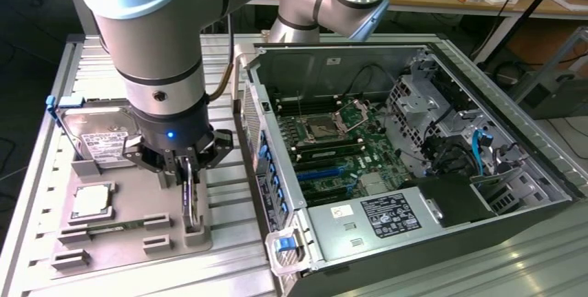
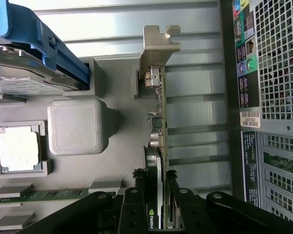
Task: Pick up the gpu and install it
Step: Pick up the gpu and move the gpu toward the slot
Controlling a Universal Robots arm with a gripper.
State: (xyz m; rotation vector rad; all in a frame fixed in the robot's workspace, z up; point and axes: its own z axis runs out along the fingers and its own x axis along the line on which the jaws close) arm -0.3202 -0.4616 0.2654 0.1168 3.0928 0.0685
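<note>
The gpu point(image 1: 189, 200) stands on its edge in a slot of the grey holder tray point(image 1: 138, 197), to the exterior view's left of the open computer case point(image 1: 514, 138). My gripper point(image 1: 186, 167) comes down on its upper edge. From the wrist, the gpu point(image 2: 159, 122) appears edge-on, its silver bracket point(image 2: 156, 46) at the far end. The gripper point(image 2: 158, 207) has one black finger pressed against each face of the card. The card's lower edge still sits in the tray's holder block point(image 1: 193, 231).
The tray also carries a silver hard drive point(image 1: 99, 135) with a blue carrier, a CPU point(image 1: 92, 200) and a green memory stick point(image 1: 106, 228). The case lies on its side, motherboard point(image 1: 335, 149) exposed. Its perforated rear panel point(image 2: 278, 73) is close beside the card.
</note>
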